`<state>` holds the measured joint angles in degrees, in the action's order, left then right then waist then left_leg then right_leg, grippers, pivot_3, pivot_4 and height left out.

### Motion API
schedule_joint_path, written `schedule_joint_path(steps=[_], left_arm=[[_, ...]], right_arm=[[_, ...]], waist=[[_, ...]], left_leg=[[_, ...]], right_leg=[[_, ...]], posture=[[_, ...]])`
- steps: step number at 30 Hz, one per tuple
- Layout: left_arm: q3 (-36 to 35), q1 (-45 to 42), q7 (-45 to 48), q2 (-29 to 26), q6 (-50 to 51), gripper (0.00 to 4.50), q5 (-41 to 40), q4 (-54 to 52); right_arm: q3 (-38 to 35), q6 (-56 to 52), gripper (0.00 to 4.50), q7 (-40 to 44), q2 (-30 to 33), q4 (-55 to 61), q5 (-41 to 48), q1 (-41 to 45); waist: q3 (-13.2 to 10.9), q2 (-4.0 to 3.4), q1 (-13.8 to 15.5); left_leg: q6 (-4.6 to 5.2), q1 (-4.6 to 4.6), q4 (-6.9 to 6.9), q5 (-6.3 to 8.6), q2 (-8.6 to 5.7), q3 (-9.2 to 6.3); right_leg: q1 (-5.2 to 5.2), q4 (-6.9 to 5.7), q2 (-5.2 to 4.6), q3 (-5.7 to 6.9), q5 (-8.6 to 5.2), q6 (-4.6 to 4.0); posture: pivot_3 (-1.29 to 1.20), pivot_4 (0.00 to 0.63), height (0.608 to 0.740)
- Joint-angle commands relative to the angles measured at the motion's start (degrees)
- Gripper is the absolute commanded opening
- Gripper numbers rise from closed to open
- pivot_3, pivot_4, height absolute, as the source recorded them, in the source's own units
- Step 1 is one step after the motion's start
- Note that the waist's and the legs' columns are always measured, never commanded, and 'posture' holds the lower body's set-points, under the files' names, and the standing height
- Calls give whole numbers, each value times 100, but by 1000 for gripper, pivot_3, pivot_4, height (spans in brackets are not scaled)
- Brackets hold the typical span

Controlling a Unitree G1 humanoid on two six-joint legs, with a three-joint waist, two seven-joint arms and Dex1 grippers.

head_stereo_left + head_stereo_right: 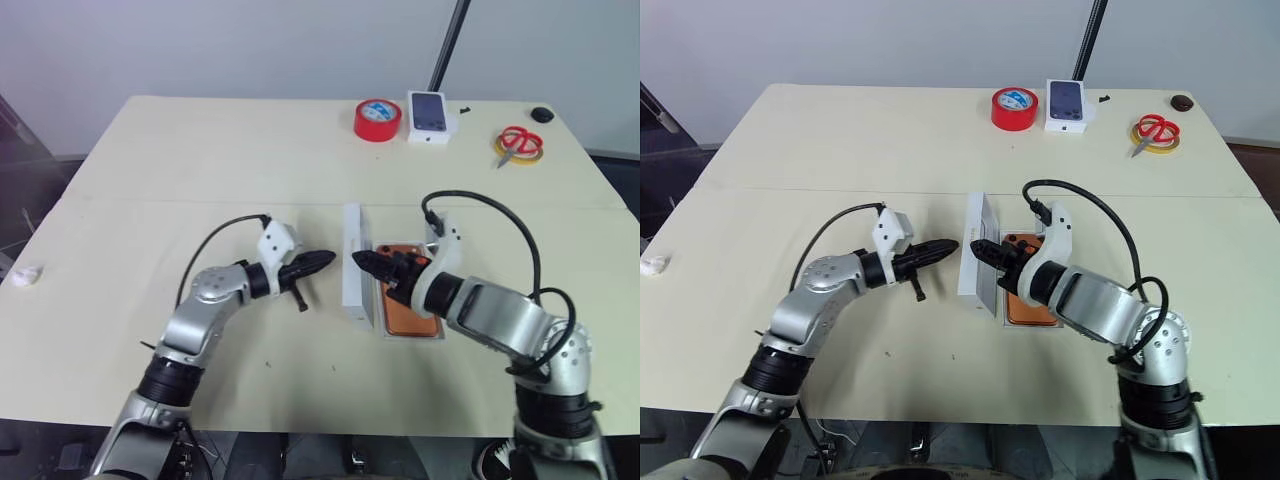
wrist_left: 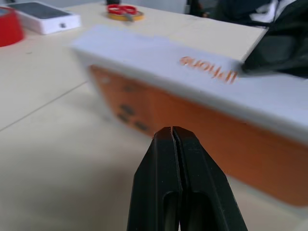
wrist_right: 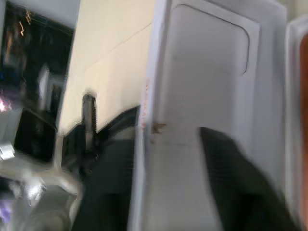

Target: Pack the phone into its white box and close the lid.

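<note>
Lid (image 1: 353, 266) stands on edge beside the phone (image 1: 405, 315) in the white box (image 1: 384, 322) — left gripper (image 1: 318, 262) fingers pressed together, bracing outside; right gripper (image 1: 366, 262) fingers parted, inside — likely tipping it over.

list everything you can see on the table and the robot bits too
orange phone: 1, copper-orange, lying in the shallow white box, table centre
white lid: 1, white, tilted up on its long edge left of the box
red tape roll: 1, red, far edge
small white box with phone picture: 1, white, right of the tape
red-handled scissors: 1, on yellow ring, far right
small dark object: 1, far right corner
left gripper: 1, black, shut, left of the lid
right gripper: 1, black, at the lid
</note>
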<state>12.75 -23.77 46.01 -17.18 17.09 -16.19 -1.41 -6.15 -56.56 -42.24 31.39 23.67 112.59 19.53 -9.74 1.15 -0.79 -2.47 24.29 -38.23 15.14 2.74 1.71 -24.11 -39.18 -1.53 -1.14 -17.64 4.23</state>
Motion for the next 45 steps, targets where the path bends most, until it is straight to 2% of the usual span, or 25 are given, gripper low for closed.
schedule_joint_path(steps=[1, 4, 7, 9, 11, 14, 21, 24, 27, 38, 45], left_arm=[[222, -269, 6, 272, -92, 43, 118, 120], [362, -380, 44, 473, -48, 43, 156, 204], [529, -452, 50, 625, -76, 43, 277, 330], [576, -482, 34, 696, -40, 43, 306, 382], [593, -485, 34, 730, -23, 43, 325, 392], [486, -417, -29, 724, 99, 43, 238, 295], [-228, -376, -493, 481, 850, 43, -37, 2], [-367, -504, -664, 350, 1275, 43, -30, 52], [-147, -650, -641, 228, 1520, 43, 177, 250], [556, -1231, -184, 641, 1490, 43, 384, 992], [561, -1159, 209, 634, 1796, 43, 114, 403]], right_arm=[[-324, -752, 2970, 1268, 1435, -436, 41, 663], [-271, -1050, 2970, 1873, 2474, -930, -87, 1102], [-197, -1240, 2970, 2708, 2965, -1116, -1116, 1262], [5, -1248, 2451, 3306, 3164, -997, -1981, 1249], [198, -1212, 1657, 3836, 3273, -828, -2727, 1224], [497, -1024, 67, 4495, 3318, -562, -3716, 1184], [1303, -179, 67, 5734, 3598, 180, -6100, 803], [1432, 15, 67, 6059, 3545, 212, -6690, 645], [1553, 153, 67, 6313, 3435, 193, -7180, 538], [1635, 200, 67, 6911, 2869, 163, -8216, 489], [1398, 102, 67, 7262, 2890, 443, -8432, 194]], waist=[[-3, -4, 8], [-1, -3, 8], [-1, -3, 9], [0, -5, 6], [0, -6, 6], [0, -6, 14], [0, -6, 17], [0, -6, 16], [0, -5, 20], [0, -6, 16], [0, -6, 19]], left_leg=[[0, 0, -1, 0, -1, 1], [4, 0, 2, 2, -1, -2], [6, -2, 7, 3, 1, -4], [5, -3, 5, 3, 2, -4], [5, -4, 3, 2, 1, -2], [5, -3, 2, 2, 1, -3], [5, -2, 1, 2, 3, -5], [5, -2, 0, 2, 1, -5], [5, -2, -1, 2, -1, -4], [4, -2, -4, 1, -7, -4], [3, -4, -4, 1, -6, -4]], right_leg=[[0, 0, 0, -1, 0, 0], [0, 6, 9, 2, 0, 0], [0, 8, 19, 2, 0, -1], [0, 7, 18, 0, 1, -2], [0, 5, 13, -3, 1, -2], [0, 5, 12, -3, 1, -2], [-1, 5, 9, -1, 1, -2], [-1, 5, 8, -1, 1, -2], [-1, 5, 8, -1, 1, -2], [-1, 3, 8, 0, 1, -2], [-1, -2, 8, -1, 1, -2]], posture=[[0, 150, 732], [0, 150, 732], [0, 150, 732], [0, 150, 732], [0, 150, 732], [0, 150, 732], [0, 150, 732], [0, 150, 732], [0, 150, 732], [0, 150, 732], [0, 150, 732]])
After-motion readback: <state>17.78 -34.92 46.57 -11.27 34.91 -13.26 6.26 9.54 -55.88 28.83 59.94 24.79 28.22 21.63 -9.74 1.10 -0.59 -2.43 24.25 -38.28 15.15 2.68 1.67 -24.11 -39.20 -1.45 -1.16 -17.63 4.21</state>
